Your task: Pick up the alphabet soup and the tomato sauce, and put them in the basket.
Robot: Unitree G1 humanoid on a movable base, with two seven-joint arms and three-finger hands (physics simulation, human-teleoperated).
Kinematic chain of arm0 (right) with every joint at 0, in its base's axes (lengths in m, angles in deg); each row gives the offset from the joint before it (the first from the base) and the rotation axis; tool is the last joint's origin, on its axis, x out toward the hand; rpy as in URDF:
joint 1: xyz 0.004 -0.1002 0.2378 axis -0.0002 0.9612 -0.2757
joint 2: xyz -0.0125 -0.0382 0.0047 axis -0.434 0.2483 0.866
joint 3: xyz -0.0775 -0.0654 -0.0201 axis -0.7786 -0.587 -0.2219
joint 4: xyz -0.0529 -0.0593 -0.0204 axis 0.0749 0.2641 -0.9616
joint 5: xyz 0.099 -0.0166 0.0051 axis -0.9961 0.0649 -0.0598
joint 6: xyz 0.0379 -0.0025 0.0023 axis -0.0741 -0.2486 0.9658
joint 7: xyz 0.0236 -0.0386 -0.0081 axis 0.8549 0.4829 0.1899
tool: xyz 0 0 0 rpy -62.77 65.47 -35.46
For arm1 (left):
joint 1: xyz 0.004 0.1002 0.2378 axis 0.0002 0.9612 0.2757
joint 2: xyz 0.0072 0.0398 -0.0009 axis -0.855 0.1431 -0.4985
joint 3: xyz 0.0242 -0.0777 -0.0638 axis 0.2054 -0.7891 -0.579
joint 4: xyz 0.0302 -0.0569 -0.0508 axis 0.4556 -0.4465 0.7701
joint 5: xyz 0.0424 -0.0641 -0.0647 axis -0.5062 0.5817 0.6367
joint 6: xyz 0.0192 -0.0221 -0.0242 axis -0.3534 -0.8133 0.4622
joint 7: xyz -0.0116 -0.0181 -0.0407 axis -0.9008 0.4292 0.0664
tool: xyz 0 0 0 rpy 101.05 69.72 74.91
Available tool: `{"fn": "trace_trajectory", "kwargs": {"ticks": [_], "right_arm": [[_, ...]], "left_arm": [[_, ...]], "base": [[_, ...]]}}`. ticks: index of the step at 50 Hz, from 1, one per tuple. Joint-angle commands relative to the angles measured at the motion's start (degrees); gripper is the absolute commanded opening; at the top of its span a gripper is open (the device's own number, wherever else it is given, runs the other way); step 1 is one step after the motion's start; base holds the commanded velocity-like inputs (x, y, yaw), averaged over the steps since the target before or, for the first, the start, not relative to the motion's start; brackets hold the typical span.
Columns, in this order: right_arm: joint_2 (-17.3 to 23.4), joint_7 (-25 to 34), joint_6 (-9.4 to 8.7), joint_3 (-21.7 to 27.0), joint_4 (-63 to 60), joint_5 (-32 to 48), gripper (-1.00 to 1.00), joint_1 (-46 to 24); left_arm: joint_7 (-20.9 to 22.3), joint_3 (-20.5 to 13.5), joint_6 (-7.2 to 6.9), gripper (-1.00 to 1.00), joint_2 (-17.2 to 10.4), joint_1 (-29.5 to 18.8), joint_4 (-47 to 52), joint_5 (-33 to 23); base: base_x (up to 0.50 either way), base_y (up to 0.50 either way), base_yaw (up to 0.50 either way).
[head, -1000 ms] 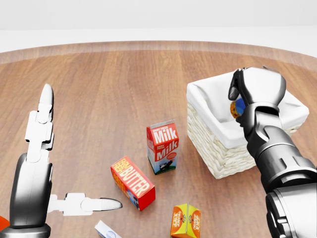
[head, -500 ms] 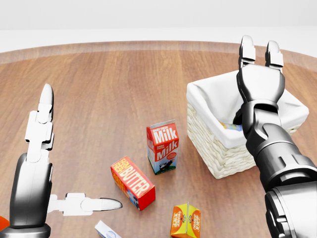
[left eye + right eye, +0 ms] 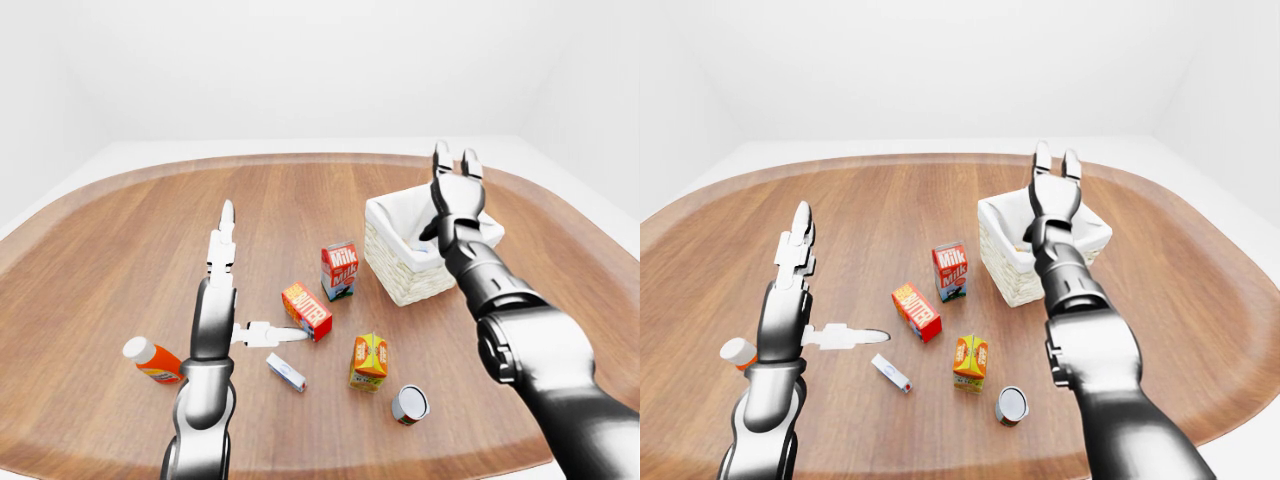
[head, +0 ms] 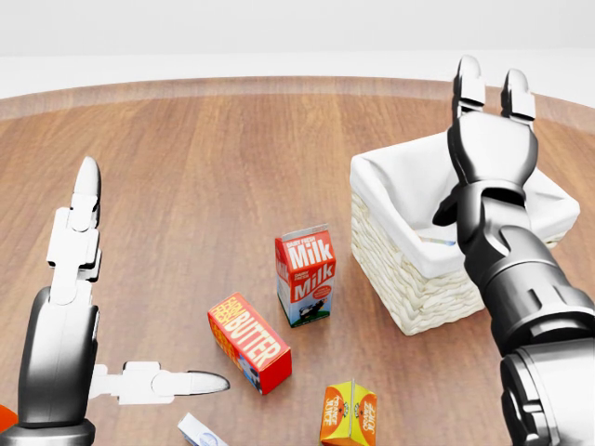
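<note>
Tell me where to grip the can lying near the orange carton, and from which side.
Grip the can across its curved side wall, coming from above. It appears to lie tipped, one flat end facing the camera, so the round body likely offers opposing faces. The open right hand is nearer.

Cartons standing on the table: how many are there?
2: the milk carton left of the basket, and the orange juice carton nearer the camera. The basket's inside is partly hidden.
</note>
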State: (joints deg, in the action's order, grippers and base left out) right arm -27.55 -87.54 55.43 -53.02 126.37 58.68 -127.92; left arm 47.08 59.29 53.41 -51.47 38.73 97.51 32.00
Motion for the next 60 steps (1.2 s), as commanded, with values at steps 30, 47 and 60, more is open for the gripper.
{"fn": "trace_trajectory", "kwargs": {"ticks": [30,47,60], "right_arm": [[1.3,0.0,5.83,2.18,-4.67,-13.7,1.0,0.31],[1.45,0.0,5.83,1.79,-7.86,-16.49,1.0,2.21],[0.34,0.05,5.83,1.89,-13.2,-18.88,1.0,5.78]], "left_arm": [[-0.08,-0.06,0.0,1.0,-0.01,0.16,0.19,-0.23],[-0.06,-0.06,0.0,1.0,-0.01,0.16,0.2,-0.21],[-0.08,-0.07,0.0,1.0,-0.01,0.15,0.19,-0.23]], "base": [[0.0,0.0,0.0],[0.0,0.0,0.0],[0.0,0.0,0.0]]}}
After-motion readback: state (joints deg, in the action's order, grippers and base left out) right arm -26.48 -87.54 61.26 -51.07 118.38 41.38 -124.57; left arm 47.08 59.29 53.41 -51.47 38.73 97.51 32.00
